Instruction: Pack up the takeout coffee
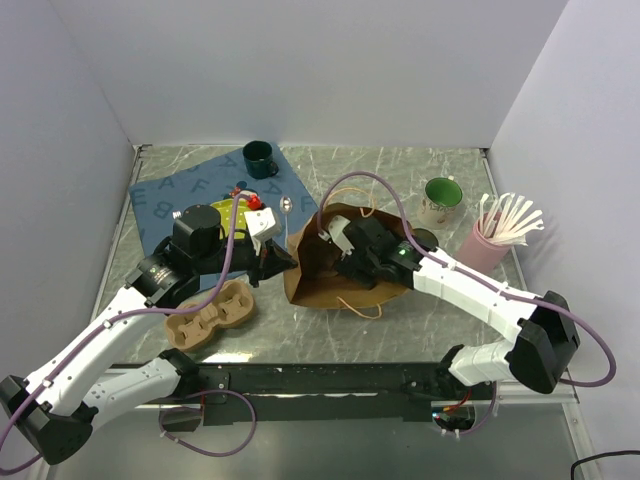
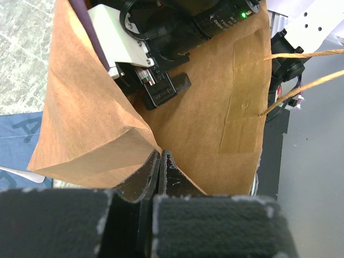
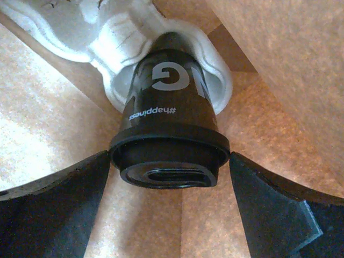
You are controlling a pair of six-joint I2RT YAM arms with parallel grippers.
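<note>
The brown paper bag [image 1: 318, 283] stands open upright at the table's middle. My left gripper [image 1: 283, 258] is shut on the bag's rim; in the left wrist view its jaws [image 2: 160, 158] pinch the paper edge [image 2: 97, 145]. My right gripper [image 1: 345, 262] reaches inside the bag. In the right wrist view the takeout coffee [image 3: 172, 107], a dark cup with a black lid, sits between my right gripper's [image 3: 170, 161] fingers, which touch the lid's sides. A white moulded piece [image 3: 123, 37] wraps the cup's far end. The cup is hidden in the top view.
A dark green mug [image 1: 260, 158] stands at the back on a blue mat [image 1: 165, 200]. A white mug with green inside [image 1: 440, 200] and a pink cup of wooden stirrers [image 1: 492, 238] stand at the right. A cardboard cup carrier [image 1: 212, 315] lies front left.
</note>
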